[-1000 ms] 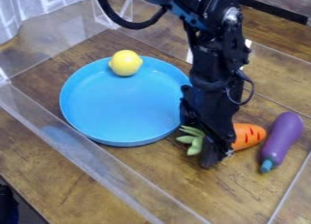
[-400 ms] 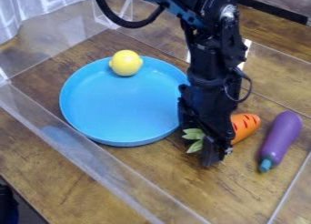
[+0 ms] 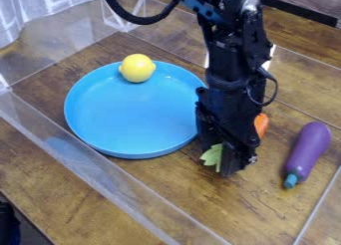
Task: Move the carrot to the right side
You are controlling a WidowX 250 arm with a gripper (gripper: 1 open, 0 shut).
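Left of the eggplant (image 3: 308,151) (my landmark), the carrot (image 3: 261,121) sits mostly behind the jaws, lowered over it presumably to grip it for moving right, though whether they hold it I can't tell.

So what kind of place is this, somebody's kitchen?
More likely a play or test setup than a real kitchen: a black robot arm reaches over a wooden table with clear plastic-looking edging, and a blue plate sits near a toy-like eggplant.
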